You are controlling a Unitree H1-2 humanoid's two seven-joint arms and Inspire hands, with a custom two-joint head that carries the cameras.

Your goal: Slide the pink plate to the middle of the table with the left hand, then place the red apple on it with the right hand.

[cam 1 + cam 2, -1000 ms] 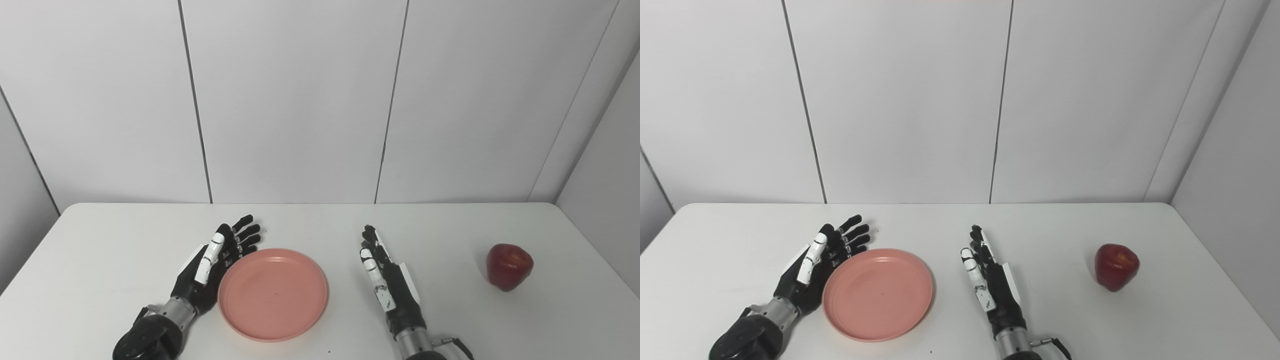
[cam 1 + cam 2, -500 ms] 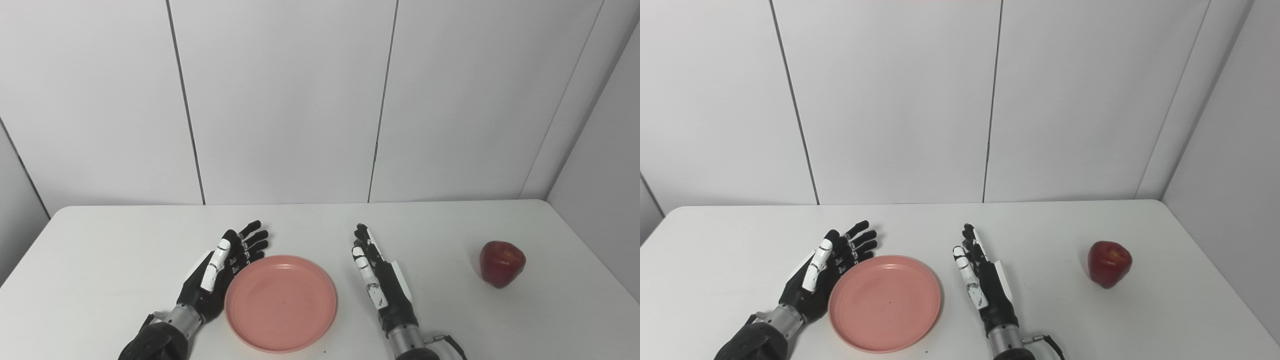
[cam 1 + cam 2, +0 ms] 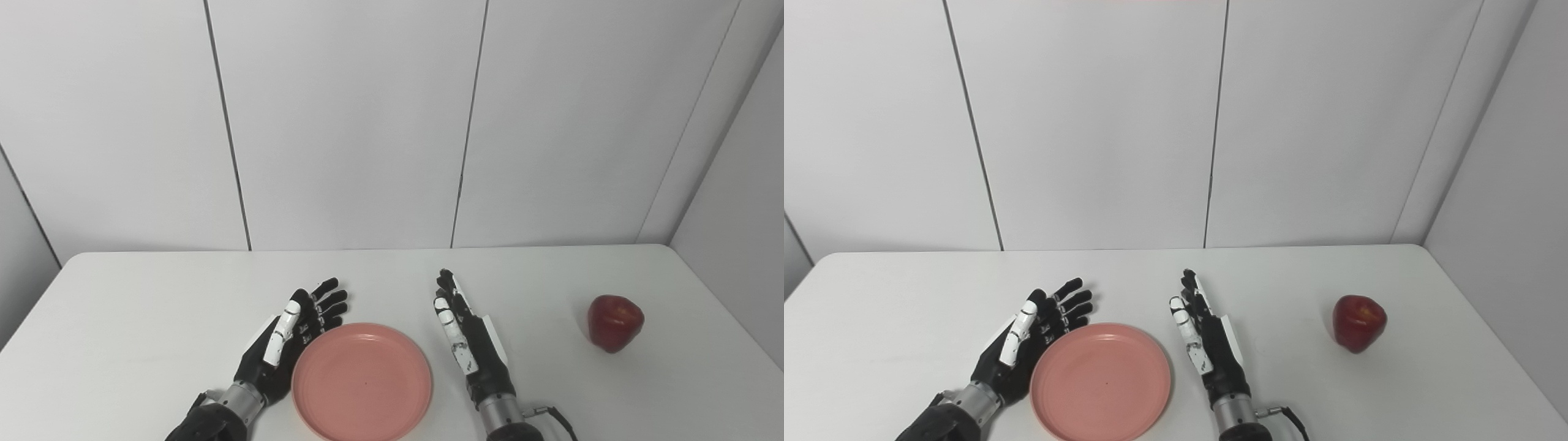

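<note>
1. Since half a second earlier the pink plate (image 3: pixel 362 382) had slid rightward, pushed by the left hand (image 3: pixel 288 337), and lay near the table's (image 3: pixel 122 318) front edge, about midway across.
2. The left hand's fingers (image 3: pixel 324 301) were spread apart, its palm edge against the plate's left rim, holding nothing.
3. The right hand (image 3: pixel 468 340) waited just right of the plate, fingers straight, empty.
4. The red apple (image 3: pixel 615 322) stood well apart, far right.
5. The sliding step seemed nearly finished; next, the right hand would need to reach for the apple.
</note>
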